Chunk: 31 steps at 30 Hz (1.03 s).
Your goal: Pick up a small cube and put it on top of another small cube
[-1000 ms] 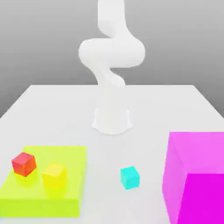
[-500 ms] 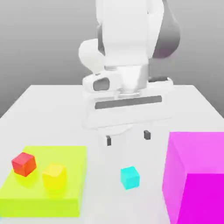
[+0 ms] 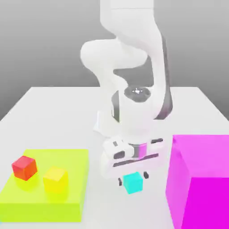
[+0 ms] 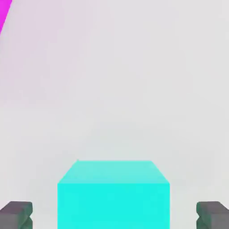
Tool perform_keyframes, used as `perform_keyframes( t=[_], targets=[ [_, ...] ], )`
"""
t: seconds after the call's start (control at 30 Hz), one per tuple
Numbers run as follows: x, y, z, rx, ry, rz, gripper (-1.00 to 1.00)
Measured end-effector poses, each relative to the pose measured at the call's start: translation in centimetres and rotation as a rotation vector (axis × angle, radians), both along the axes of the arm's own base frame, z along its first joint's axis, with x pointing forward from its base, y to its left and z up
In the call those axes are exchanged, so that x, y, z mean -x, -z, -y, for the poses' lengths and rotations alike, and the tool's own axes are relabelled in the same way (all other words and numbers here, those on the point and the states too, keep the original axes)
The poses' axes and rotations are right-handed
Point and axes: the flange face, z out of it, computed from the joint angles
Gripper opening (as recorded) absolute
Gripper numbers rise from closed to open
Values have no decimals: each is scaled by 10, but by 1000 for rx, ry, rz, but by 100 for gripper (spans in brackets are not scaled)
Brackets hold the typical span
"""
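Cyan small cube sits on the white tabletop close to the desk's near edge, roughly midway along it, between the flat lime-green slab toward the exterior view's left and the big magenta block toward the exterior view's right, touching neither. The two-finger gripper of the white Panda arm hangs directly over this cube with its dark fingertips lowered to either side of it; in the hand view the cube lies centred between the two grey finger pads, and bare table shows on each side of the cube, so the fingers stand spread apart and are not pressing on it. The cube rests flat on the desk, its top face level. On the lime-green slab, which fills the desk's near corner at the exterior view's left, stand a red small cube near the slab's outer side and a yellow small cube just beside it toward the desk's middle; the two are close but apart. The magenta block takes up the near corner at the exterior view's right, rising well above the cyan cube, and a sliver of it shows in a corner of the hand view. The arm's base stands farther back, near the desk's middle.
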Motion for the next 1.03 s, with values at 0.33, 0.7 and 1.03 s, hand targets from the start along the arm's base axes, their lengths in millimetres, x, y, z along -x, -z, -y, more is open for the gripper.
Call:
perform_keyframes(
  t=[0.33,0.7,1.03],
  targets=[
    [-1,-37,0,0,0,0,-100],
    [-42,-147,236,2,688,3,-100],
    [-23,-128,314,-4,899,1,100]
  ],
)
